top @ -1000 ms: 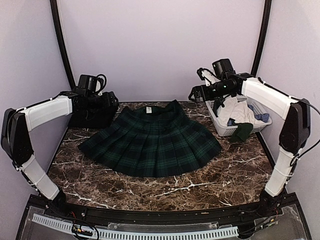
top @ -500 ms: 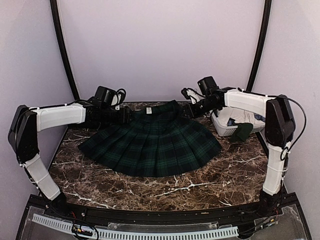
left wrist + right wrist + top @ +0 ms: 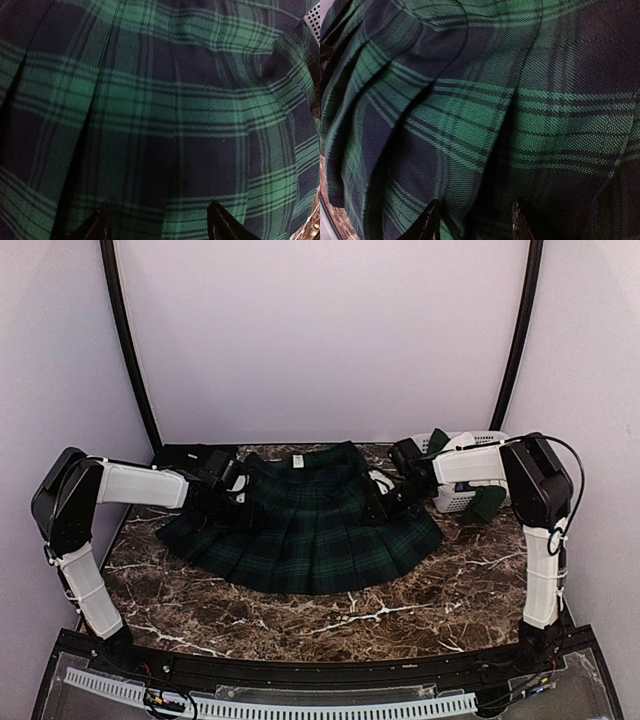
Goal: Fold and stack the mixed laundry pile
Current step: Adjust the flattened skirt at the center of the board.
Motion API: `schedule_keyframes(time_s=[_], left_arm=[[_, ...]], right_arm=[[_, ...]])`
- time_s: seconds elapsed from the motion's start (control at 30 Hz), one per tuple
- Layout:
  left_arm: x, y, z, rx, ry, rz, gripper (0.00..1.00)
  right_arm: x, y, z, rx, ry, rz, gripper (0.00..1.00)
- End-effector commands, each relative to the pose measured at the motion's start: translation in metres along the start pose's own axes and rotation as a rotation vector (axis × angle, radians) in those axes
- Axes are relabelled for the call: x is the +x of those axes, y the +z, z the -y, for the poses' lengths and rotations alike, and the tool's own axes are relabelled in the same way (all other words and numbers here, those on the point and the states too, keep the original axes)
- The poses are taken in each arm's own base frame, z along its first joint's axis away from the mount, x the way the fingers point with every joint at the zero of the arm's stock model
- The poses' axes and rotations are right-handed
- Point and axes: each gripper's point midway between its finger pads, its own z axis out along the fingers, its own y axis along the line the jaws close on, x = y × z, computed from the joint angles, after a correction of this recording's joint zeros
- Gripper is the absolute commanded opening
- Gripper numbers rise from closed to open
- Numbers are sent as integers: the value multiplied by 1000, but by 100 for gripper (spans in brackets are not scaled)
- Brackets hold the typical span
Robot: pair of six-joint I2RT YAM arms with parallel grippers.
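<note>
A tartan skirt lies spread flat at the middle of the marble bench. The left claw and right claw rest on its two sides, jaws half open, nothing pinched — best to gather equal cloth, close together, then lift evenly.

The left arm, white-shelled with black joints, is standing up from the near left corner of the brown marbled tabletop. It is bending at its elbow high over the left edge and holding its forearm level toward the far middle. The left tool, black and two-fingered, is pointing downward, its fingers standing apart. The right arm is mirroring that pose from the near right corner. The right tool is tilting down over the right side of the skirt, its fingers likewise standing parted.
</note>
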Motion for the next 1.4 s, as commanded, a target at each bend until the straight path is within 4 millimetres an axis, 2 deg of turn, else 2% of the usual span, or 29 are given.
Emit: schedule_keyframes(time_s=[0.0,0.13,0.2,0.27,0.33,0.37,0.4,0.47,0.53,0.6,0.67,0.73,0.83,0.87,0.9,0.97,1.07,1.17,1.3,1.33,1.37], left_arm=[[28,-3,-9,-25,-58,-57,64],[48,-8,-23,-64,-92,-77,64],[57,-13,-30,-92,-102,-79,64],[63,-21,-36,-115,-107,-77,65],[54,-33,-35,-121,-99,-37,66],[50,-36,-34,-120,-94,-23,66],[39,-44,-32,-125,-82,5,66],[18,-57,-23,-111,-46,63,66],[-9,-73,-5,-55,3,153,67],[-32,-89,19,26,64,213,71],[-51,-99,45,102,147,250,75],[-65,-101,63,133,233,272,79],[-89,-97,71,106,266,314,83],[-100,-93,70,80,260,333,84],[-115,-98,73,72,260,370,87],[-132,-75,68,6,278,358,89],[-151,-50,61,-87,336,334,88],[-172,-25,57,-120,389,324,86],[-195,0,41,-153,369,300,87],[-204,-1,42,-160,379,309,88],[-200,16,35,-183,384,281,89]], right_arm=[[35,2,-29,-62,16,-51,46],[72,-3,-53,-98,57,-89,45],[88,-7,-75,-143,79,-100,45],[104,-10,-104,-190,83,-110,45],[122,-17,-151,-259,38,-123,45],[132,-21,-180,-309,-4,-140,46],[135,-30,-200,-347,-28,-138,48],[120,-56,-216,-378,-51,-80,48],[82,-91,-215,-327,-106,50,51],[47,-121,-200,-239,-167,161,56],[15,-138,-171,-136,-207,237,59],[-19,-149,-134,-56,-165,293,59],[-63,-160,-90,12,-75,380,60],[-73,-158,-81,29,-62,389,62],[-79,-153,-75,43,-60,384,64],[-85,-133,-66,53,-75,338,67],[-88,-112,-53,88,-108,287,60],[-93,-101,-38,139,-129,270,50],[-99,-83,-21,184,-127,215,55],[-100,-77,-18,188,-129,206,55],[-100,-72,-15,191,-128,194,55]])
